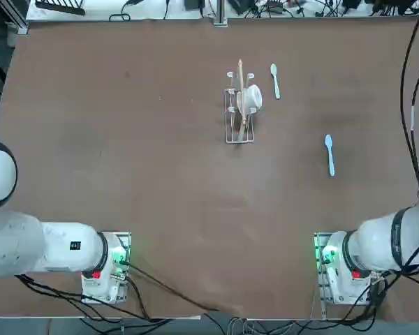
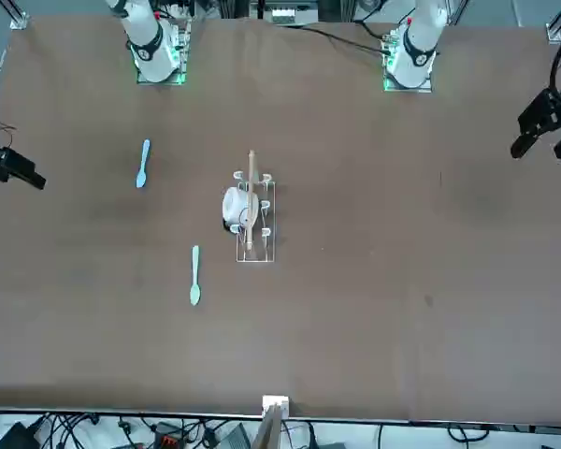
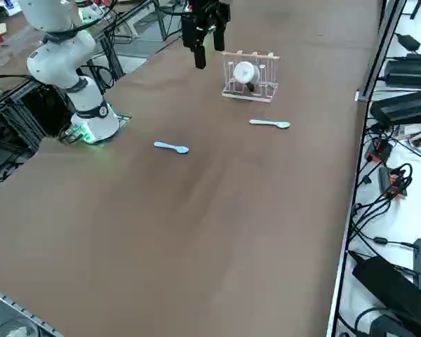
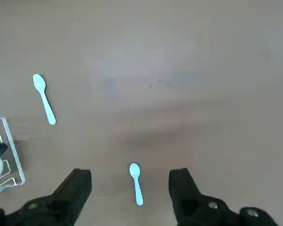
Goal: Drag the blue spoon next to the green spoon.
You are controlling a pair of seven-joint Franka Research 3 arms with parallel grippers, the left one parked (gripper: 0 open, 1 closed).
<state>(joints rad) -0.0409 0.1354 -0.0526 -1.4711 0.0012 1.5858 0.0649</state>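
1. The right gripper (image 4: 131,186) hangs high above the table (image 1: 126,153), its jaws spread wide and empty, with the blue spoon (image 4: 136,183) seen between them far below.
2. The blue spoon is small, light blue, with an oval bowl and a thin straight handle; it lies flat on the robot's right side of the table (image 1: 329,153).
3. The green spoon (image 1: 274,80) has the same shape in pale mint and lies farther from the bases, well apart from the blue one.
4. Just beside it stands a small wire rack (image 1: 240,112) holding a white cup (image 1: 251,98).
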